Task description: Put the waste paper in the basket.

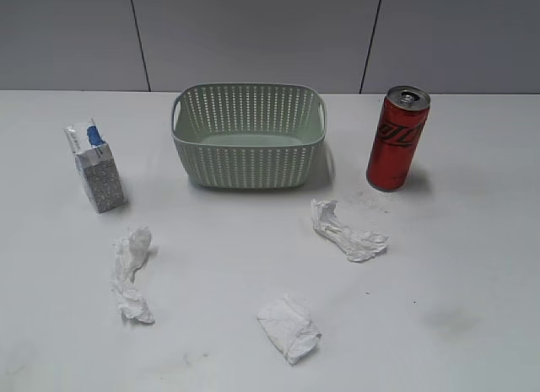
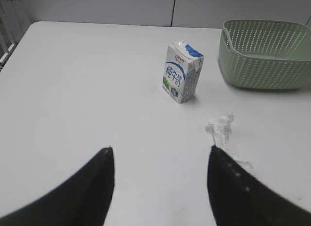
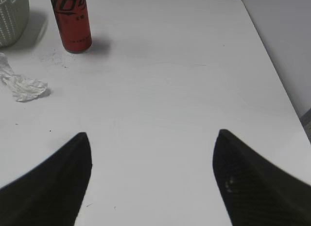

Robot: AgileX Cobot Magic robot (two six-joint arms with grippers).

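Your left gripper (image 2: pixel 160 160) and right gripper (image 3: pixel 153 148) both gape wide, empty, above the table (image 1: pixel 472 265).

Readable text on 2 items only.

Milk carton (image 2: pixel 182 73): blue Chinese characters "纯牛奶" run across its white front panel, with a small red logo above them, too small to read. Sits ahead of the left gripper (image 2: pixel 160 160), between the 2 spread fingertips' lines.

Red can (image 3: pixel 71 21): dark script lettering on the side, cut off at the frame top, looks like Coca-Cola styling but not fully legible. Ahead of the right gripper's left finger (image 3: pixel 53 182).

Nothing else carries text.
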